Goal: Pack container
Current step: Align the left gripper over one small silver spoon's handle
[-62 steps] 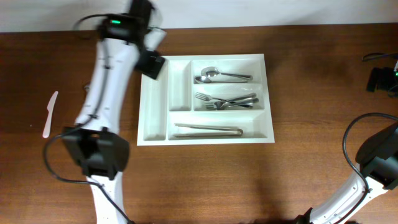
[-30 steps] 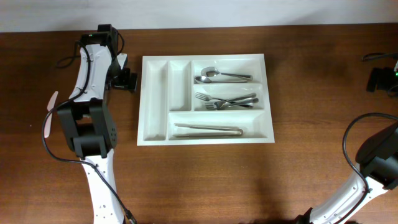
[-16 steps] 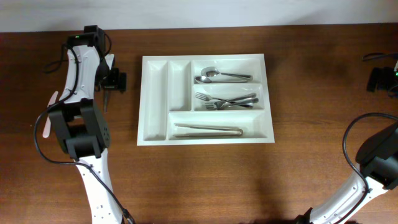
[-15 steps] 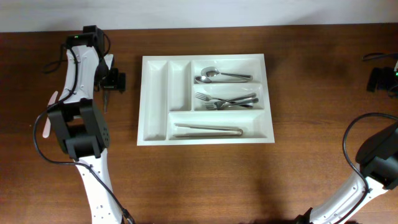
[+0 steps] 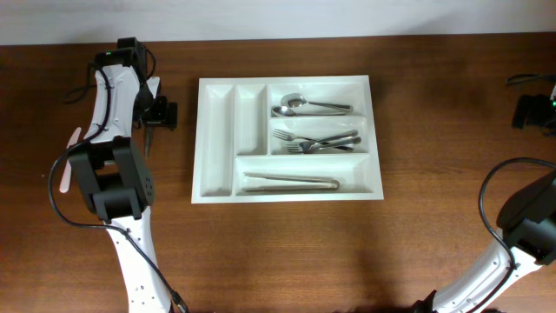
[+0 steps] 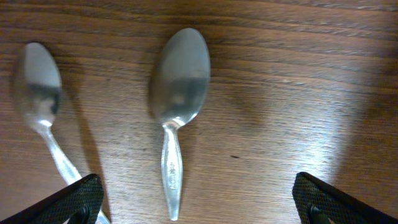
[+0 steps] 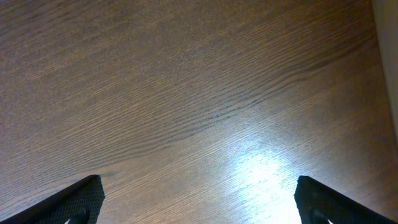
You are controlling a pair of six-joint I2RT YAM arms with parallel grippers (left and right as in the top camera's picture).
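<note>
The white five-compartment container lies mid-table. Its long compartments hold two spoons, several forks and tongs; the two narrow upright ones hold nothing. My left gripper hangs left of the container's top-left corner. In the left wrist view it is open above a metal spoon lying on the wood between the fingers. A second spoon lies by the left finger. My right gripper is open over bare wood.
A white plastic knife lies at the far left, partly behind the left arm. My right gripper hangs at the far right edge. The right arm's elbow shows at the lower right.
The left arm has swung from over the container's top-left corner out to the left and lower toward the table. It has held still for the last half second.
</note>
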